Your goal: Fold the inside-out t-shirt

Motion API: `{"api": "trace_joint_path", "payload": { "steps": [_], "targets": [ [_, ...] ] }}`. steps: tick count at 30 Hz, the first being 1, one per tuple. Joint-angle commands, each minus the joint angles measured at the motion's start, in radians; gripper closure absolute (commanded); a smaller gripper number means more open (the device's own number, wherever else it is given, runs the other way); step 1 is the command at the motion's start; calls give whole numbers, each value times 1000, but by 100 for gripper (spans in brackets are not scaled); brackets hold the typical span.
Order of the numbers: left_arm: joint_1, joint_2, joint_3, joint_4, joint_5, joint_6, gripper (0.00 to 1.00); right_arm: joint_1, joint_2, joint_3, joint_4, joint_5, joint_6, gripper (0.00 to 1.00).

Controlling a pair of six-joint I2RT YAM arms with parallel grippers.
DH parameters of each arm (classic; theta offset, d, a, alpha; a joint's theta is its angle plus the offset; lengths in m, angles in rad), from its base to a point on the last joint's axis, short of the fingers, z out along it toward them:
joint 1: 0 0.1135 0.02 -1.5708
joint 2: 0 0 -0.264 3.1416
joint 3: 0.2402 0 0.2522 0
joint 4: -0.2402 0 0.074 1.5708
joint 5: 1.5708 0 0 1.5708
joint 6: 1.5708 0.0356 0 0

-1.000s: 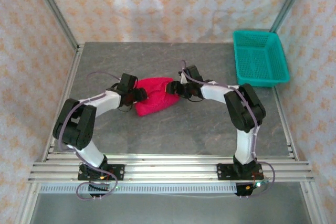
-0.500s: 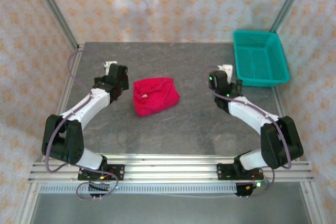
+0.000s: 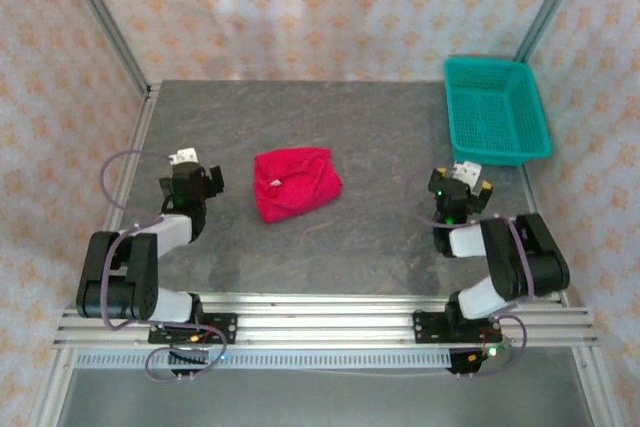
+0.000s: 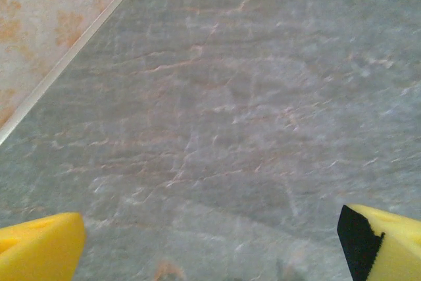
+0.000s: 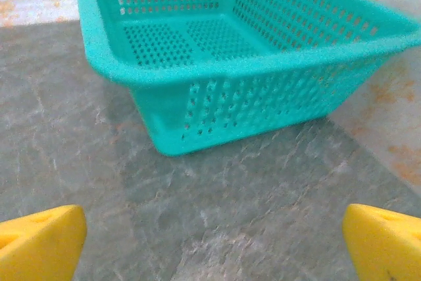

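Both arms have been drawn back toward their bases since the earlier frames, where they were closed in on the cloth from either side.

The crimson-red cloth t-shirt (image 3: 295, 183) is now left alone near the middle of the grey stone-patterned table (image 3: 380, 237), gathered into a compact, roughly square bundle with a small white tag (image 3: 272, 184) showing on its left part. It is touched by nothing and lies between the two grippers, well apart from each.

The left gripper (image 3: 192, 169) is parked near the table's left edge, released and empty. In its wrist view, its yellow pads (image 4: 39, 245) are seen spread wide over bare table.

The right gripper (image 3: 463, 179) is parked on the right, just short of the rectangular teal plastic mesh basket (image 5: 263, 64), which holds nothing. It too is released and empty (its pads sit at opposite edges of its wrist view).

The arms seem to have been folded back so that the bundle is left undisturbed. The fold is judged finished or very nearly so, though the bundle looks slightly lumpy and not crisp.
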Motion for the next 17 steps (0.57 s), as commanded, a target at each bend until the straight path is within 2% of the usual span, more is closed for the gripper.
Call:
{"api": "trace_joint_path", "payload": {
  "steps": [1, 3, 9, 12, 17],
  "targets": [
    [-24, 38, -10, 149, 114, 13, 0, 27, 34, -42, 218, -99, -14, 1],
    [-54, 74, -6, 173, 64, 33, 0, 17, 12, 13, 84, -150, -14, 0],
    [-62, 84, -32, 229, 30, 27, 0, -2, 17, 62, -1, -138, 17, 0],
    [-70, 86, -31, 228, 17, 33, 0, -35, 16, 109, -100, -224, 31, 0],
    [-82, 90, -26, 222, 1, 44, 0, -38, 7, 84, -65, -215, 34, 0]
  ]
}}
